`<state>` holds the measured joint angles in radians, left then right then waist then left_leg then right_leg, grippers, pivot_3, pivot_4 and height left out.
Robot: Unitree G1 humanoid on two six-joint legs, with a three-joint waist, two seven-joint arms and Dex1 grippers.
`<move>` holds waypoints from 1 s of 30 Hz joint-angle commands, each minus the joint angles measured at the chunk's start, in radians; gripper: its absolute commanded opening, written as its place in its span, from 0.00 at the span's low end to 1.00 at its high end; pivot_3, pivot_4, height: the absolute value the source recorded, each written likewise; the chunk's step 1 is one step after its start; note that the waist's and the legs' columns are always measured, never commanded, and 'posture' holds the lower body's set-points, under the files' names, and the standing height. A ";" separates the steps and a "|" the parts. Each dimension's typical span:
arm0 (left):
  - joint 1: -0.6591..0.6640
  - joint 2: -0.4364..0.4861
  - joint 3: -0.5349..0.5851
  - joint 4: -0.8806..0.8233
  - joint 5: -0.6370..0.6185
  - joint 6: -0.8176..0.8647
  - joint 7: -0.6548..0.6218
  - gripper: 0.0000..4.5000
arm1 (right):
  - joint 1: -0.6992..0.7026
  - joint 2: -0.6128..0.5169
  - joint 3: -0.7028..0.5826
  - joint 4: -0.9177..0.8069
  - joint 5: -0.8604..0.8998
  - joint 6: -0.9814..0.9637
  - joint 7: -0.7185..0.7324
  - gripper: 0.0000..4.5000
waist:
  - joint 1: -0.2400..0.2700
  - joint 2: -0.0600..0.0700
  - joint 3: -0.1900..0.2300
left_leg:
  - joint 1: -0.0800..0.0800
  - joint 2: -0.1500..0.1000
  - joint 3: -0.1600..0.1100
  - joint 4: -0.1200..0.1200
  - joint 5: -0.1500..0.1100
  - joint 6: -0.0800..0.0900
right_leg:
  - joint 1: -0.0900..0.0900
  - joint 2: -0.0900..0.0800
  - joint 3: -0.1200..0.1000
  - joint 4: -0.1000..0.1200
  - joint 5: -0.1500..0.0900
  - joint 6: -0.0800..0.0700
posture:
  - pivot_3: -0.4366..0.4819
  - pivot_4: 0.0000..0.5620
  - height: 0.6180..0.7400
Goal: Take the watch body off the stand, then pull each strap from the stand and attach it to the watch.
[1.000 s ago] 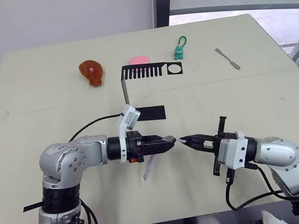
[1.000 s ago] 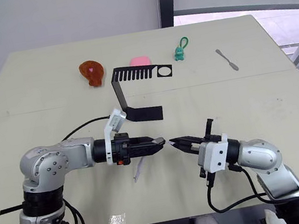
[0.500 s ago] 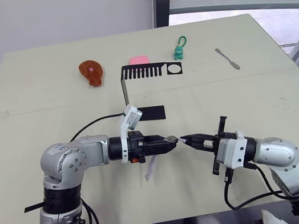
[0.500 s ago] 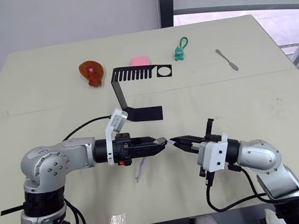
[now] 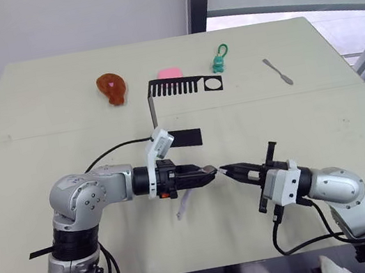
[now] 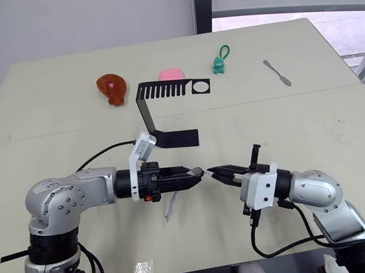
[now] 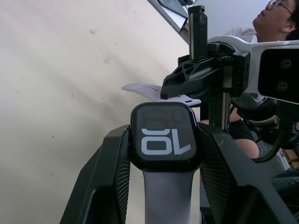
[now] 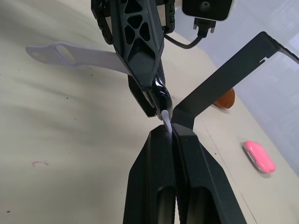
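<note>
Two claws meet tip to tip over the near middle of the pale table. The left claw reaches in from the robot's left and is closed on the watch body, which sits clamped between its two black fingers; the dark screen shows pale digits, and one lavender strap already hangs from the case, its free end trailing below the claw toward the table. The right claw reaches in from the robot's right with its fingers pressed narrowly together on the end of the second strap, a thin pale strip held just at the edge of the watch body; in the left wrist view this strap extends sideways beyond the right claw's black fingers. The stand, black with a comb-like slotted top and a round hole at one end, stands farther back on the table, its flat base just behind the left wrist, well apart from both claws. Along the far side of the table lie a brown drumstick-shaped toy, a pink object just behind the stand, a green keychain figure and a grey spatula-like tool.
</note>
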<state>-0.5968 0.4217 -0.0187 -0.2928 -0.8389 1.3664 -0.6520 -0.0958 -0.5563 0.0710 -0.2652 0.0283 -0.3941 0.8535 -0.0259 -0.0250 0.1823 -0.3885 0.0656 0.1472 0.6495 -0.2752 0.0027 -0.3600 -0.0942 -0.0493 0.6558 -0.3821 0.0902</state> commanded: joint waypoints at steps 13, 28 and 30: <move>-0.001 -0.035 -0.046 -0.054 -0.031 0.010 0.026 0.36 | -0.027 0.022 0.018 -0.044 -0.010 -0.004 -0.060 0.00 | 0.000 0.000 0.000 | 0.000 0.000 0.000 0.000 0.000 0.000 | 0.000 0.000 0.000 0.000 0.000 0.000 | 0.48 0.27 1.00; -0.005 -0.044 -0.059 -0.051 -0.024 0.004 0.045 0.36 | -0.040 0.036 0.027 -0.062 -0.032 0.025 -0.070 0.00 | 0.000 0.000 0.000 | 0.000 0.000 0.000 0.000 0.000 0.000 | 0.000 0.000 0.000 0.000 0.000 0.000 | 0.48 0.27 1.00; -0.005 -0.045 -0.060 -0.052 -0.025 0.004 0.046 0.36 | -0.040 0.038 0.030 -0.067 -0.034 0.029 -0.071 0.00 | 0.000 0.000 0.000 | 0.000 0.000 0.000 0.000 0.000 0.000 | 0.000 0.000 0.000 0.000 0.000 0.000 | 0.48 0.27 1.00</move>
<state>-0.5968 0.4074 -0.0188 -0.3017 -0.8330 1.3642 -0.5878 -0.1064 -0.5366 0.0785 -0.2658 -0.0175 -0.3549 0.8187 -0.0261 -0.0250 0.1823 -0.3885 0.0656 0.1472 0.6494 -0.2752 0.0026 -0.3600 -0.0942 -0.0494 0.6558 -0.3821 0.0902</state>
